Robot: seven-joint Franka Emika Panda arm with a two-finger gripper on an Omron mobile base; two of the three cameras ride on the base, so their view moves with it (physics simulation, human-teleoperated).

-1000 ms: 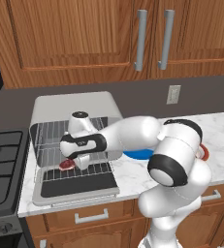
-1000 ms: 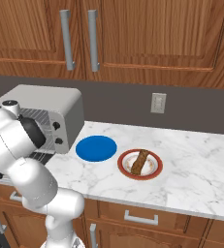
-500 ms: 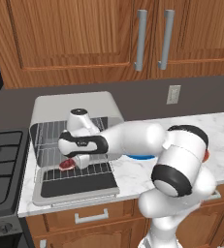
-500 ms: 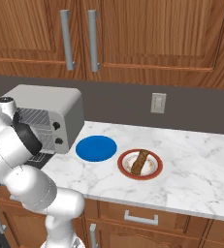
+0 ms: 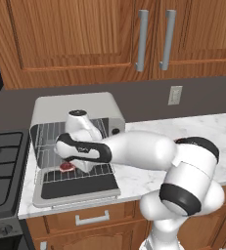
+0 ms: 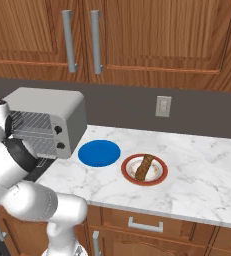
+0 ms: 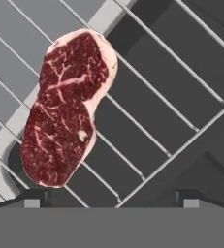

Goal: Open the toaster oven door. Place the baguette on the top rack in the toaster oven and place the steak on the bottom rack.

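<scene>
Marbled red steak point(image 7: 65, 109) on wire bars

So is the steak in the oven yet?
In: the steak lies flat on the bottom rack, free of the open gripper.

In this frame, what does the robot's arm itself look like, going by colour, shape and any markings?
The arm is glossy white, built of thick rounded segments, with black bands at the joints, as at the elbow. The hand is white with a dark band along it. The gripper ends in two small dark, blocky fingertips. No cables are visible.
</scene>
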